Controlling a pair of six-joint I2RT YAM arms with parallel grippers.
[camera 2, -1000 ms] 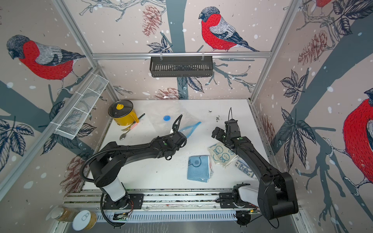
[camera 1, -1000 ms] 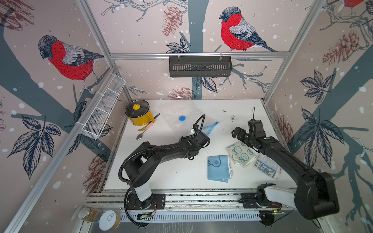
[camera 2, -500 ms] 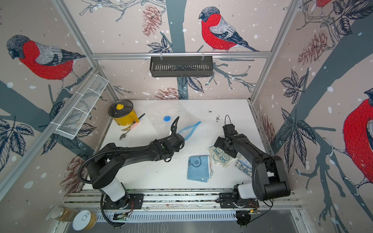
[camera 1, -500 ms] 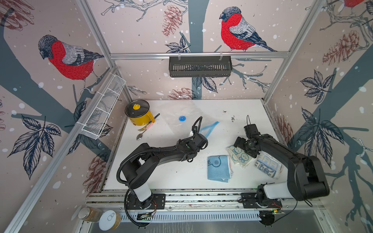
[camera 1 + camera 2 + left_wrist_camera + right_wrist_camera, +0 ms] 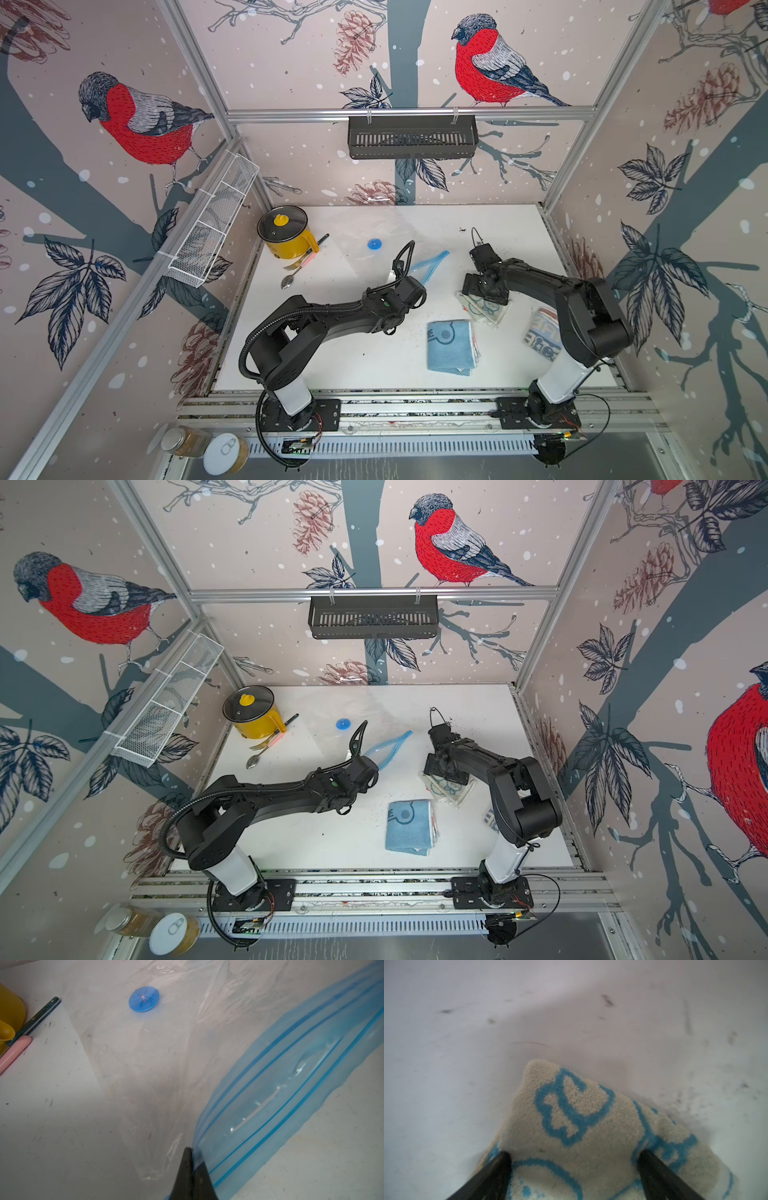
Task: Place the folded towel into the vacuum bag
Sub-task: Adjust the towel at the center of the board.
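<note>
Nearest, a folded blue towel (image 5: 451,347) lies flat on the surface (image 5: 374,365). A third towel (image 5: 540,332) sits to its right, partly hidden by the right arm. Just beyond lies the cream towel (image 5: 581,1126), blue-patterned and judged to be the one in hand; it rests on the surface, outside the bag. The right pincer (image 5: 575,1154) stands wide, its fingers (image 5: 503,1159) astride one corner of that towel, not yet closed. Farther on, the left pincer (image 5: 190,1159) is clamped tight on one end of the zip strip (image 5: 280,1088) of the bag (image 5: 145,1053). In both top views the strip reads as a narrow V, so the mouth seems parted. Beyond it are the valve (image 5: 143,999), then the pot (image 5: 286,232) and cutlery (image 5: 299,266).

Risks, as judged:
- A grip on the corner may lift only the upper layers, so the fold opens and the cloth droops.
- A mouth held at one end only may catch the towel's leading edge.
- Thin film may slip from the left pincer if pushed.
- Whether that pincer holds one lip or both cannot be told; both would pinch the opening.
</note>
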